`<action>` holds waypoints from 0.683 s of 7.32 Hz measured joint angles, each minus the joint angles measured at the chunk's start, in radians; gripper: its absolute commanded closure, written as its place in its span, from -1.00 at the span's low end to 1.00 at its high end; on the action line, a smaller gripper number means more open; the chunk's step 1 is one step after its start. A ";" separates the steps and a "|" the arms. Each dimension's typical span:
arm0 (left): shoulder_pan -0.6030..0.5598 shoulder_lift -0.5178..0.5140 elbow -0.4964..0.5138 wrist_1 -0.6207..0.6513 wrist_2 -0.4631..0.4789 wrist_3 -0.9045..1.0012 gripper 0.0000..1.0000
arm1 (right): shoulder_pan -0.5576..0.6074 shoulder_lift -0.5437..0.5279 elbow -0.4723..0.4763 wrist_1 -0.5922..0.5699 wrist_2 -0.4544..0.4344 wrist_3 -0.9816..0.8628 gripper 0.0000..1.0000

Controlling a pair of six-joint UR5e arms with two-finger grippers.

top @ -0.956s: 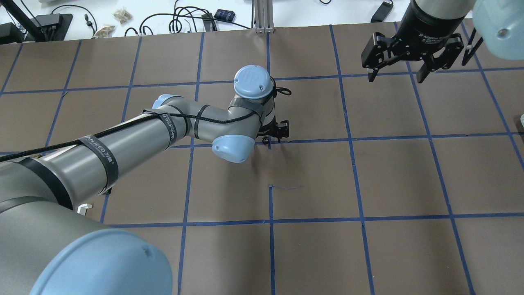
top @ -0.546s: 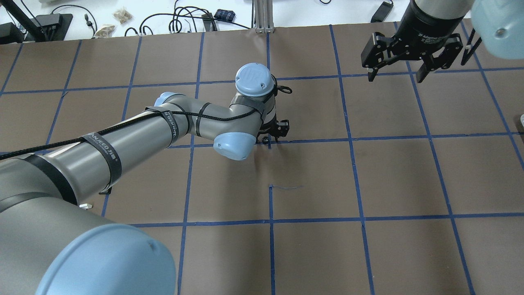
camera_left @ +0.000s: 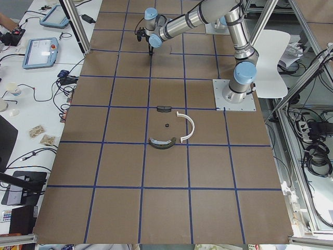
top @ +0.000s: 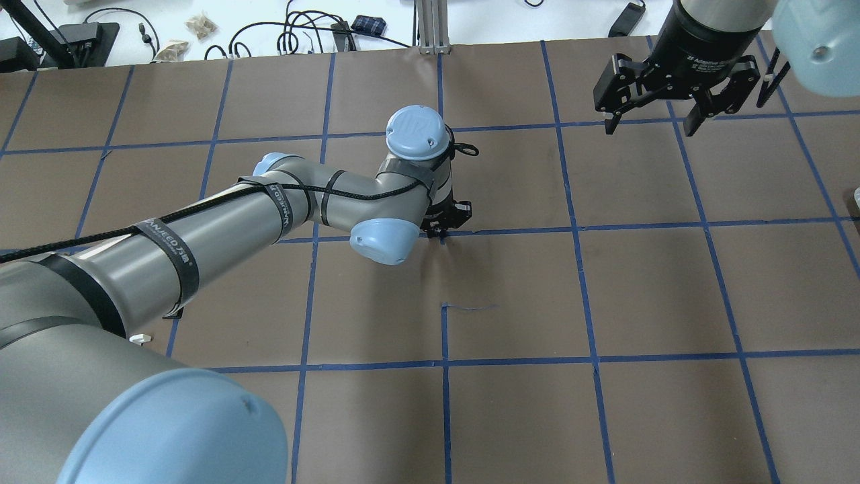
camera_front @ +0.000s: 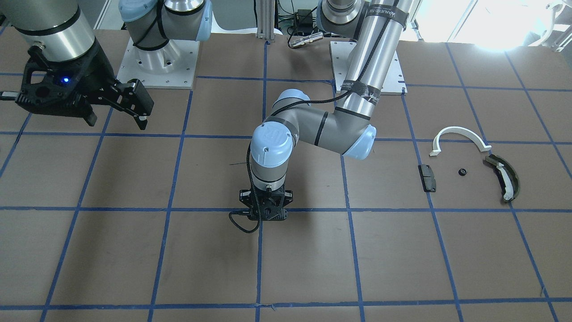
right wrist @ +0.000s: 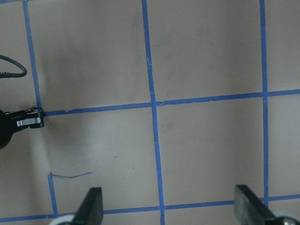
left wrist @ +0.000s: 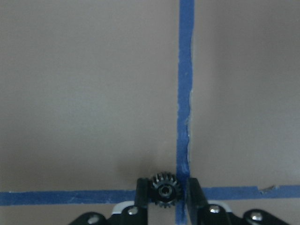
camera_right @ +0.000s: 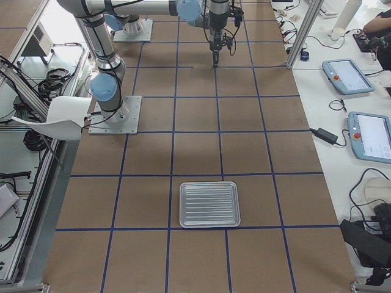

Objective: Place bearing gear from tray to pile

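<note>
The bearing gear (left wrist: 165, 189), small, black and toothed, lies on the brown table at a crossing of blue tape lines. My left gripper (left wrist: 166, 193) stands straight down over it with both fingers closing in on its sides, at mid-table (top: 445, 230). The pile sits far off on my left side: a white half-ring arc (camera_front: 460, 133), a black block (camera_front: 426, 177), an olive curved piece (camera_front: 502, 178) and a tiny black part (camera_front: 462, 171). The metal tray (camera_right: 209, 204) lies empty at my right end. My right gripper (top: 648, 121) hangs open above the table, holding nothing.
Cables, bags and a power brick lie on the white bench (top: 201, 27) beyond the table's far edge. A loose cable loop (camera_front: 239, 221) hangs by my left wrist. Teach pendants (camera_right: 348, 76) rest on the side bench.
My left gripper's fingers have drawn in around the gear, from wide apart to close on it. The left arm has barely shifted. The right gripper has stayed put.
</note>
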 measured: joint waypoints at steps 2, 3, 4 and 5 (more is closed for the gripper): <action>0.030 0.032 0.004 -0.040 0.000 0.029 1.00 | 0.000 -0.002 0.000 0.002 -0.003 -0.001 -1.00; 0.073 0.065 0.003 -0.086 0.004 0.077 1.00 | 0.001 -0.002 0.000 0.000 -0.004 -0.001 -1.00; 0.129 0.109 0.001 -0.154 0.022 0.145 1.00 | 0.002 -0.002 -0.001 -0.001 -0.003 -0.002 -1.00; 0.206 0.157 -0.003 -0.242 0.045 0.237 1.00 | 0.002 -0.001 -0.001 -0.002 -0.003 -0.002 -1.00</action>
